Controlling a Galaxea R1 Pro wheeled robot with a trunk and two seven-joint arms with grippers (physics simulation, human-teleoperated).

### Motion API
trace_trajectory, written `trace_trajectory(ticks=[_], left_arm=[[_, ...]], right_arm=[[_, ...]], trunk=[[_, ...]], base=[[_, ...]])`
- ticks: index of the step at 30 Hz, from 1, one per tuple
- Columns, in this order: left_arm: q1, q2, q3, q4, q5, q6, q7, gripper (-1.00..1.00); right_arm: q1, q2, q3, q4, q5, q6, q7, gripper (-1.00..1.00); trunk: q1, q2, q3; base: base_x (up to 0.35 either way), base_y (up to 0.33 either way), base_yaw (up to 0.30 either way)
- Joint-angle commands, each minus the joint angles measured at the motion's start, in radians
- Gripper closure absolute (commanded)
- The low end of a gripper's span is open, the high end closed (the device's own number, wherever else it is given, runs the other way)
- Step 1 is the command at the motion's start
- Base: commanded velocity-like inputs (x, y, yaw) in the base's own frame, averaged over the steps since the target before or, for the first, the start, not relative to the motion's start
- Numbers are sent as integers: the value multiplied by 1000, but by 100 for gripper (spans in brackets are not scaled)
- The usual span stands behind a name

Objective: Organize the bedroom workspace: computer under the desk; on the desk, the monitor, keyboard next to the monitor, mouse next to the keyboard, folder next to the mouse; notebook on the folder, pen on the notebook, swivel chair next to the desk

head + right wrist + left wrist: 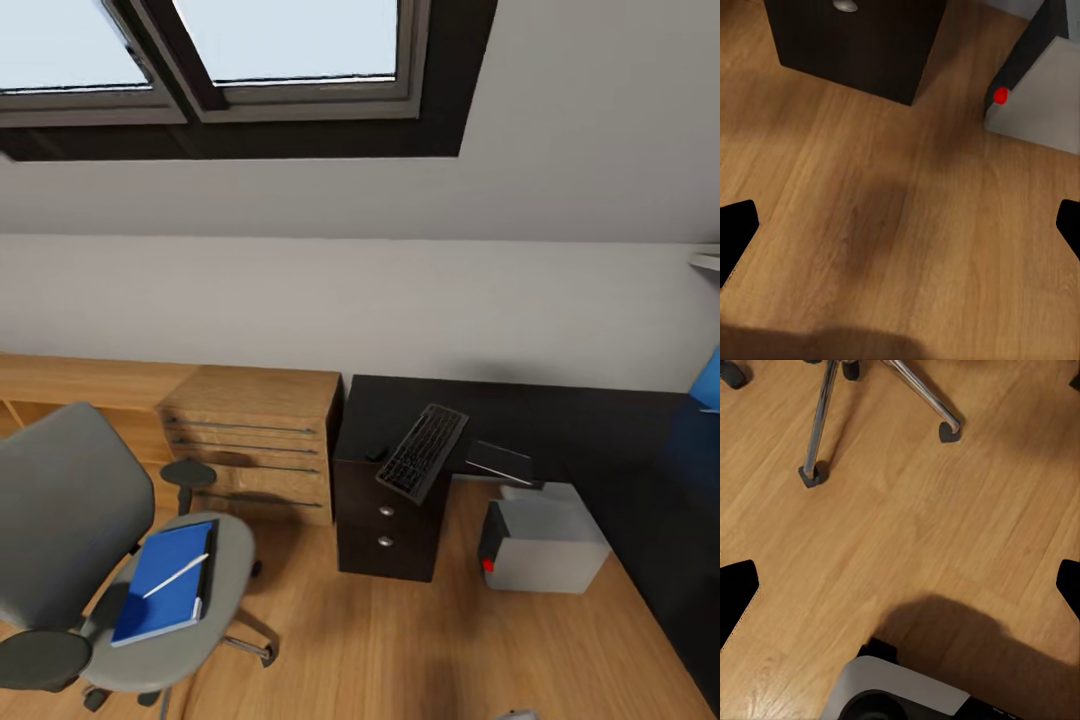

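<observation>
The grey swivel chair stands at the lower left, apart from the black desk. On its seat lies the blue folder with the white pen across it. The keyboard rests slanted on the desk above the drawer unit, jutting over the edge. A thin dark rectangle, perhaps the notebook, lies beside it. The grey computer sits on the floor by the desk. My left gripper hangs open over the floor near the chair's chrome legs. My right gripper hangs open near the computer. The monitor is partly in view, and the mouse lies just left of the keyboard.
A light wooden drawer chest and a low wooden shelf stand along the wall left of the desk. The monitor's blue screen shows at the right edge. Wooden floor lies open between chair and desk. A roof window is above.
</observation>
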Motion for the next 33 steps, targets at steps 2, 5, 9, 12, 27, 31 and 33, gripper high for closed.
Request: trace_trajectory(ticks=[2,5,9,12,27,31,33], left_arm=[[-1,0,8,1,5,-1,-10,-100],[-1,0,8,1,5,-1,-10,-100],[-1,0,8,1,5,-1,-10,-100],[-1,0,7,2,5,-1,-10,-100],[-1,-3,6,1,4,-1,-10,-100],[-1,-5,6,1,4,0,-10,-100],[-1,-5,6,1,3,-1,-10,-100]], right_arm=[[-1,0,6,2,6,-1,-11,-100],[-1,1,6,2,5,-2,-11,-100],[-1,6,4,-5,-1,0,-13,-100],[-1,11,3,-50,-2,8,-18,-100],[-13,64,0,-399,-363,56,0,-100],[-35,71,0,-460,-485,106,28,-100],[-47,72,0,-497,-574,131,53,-100]], trunk=[[1,-1,-1],[1,-1,-1],[1,-1,-1],[1,-1,-1],[1,-1,-1],[1,-1,-1],[1,-1,-1]], base=[[115,112,1],[50,49,0],[13,13,0],[0,0,0],[0,0,0],[0,0,0],[0,0,0]])
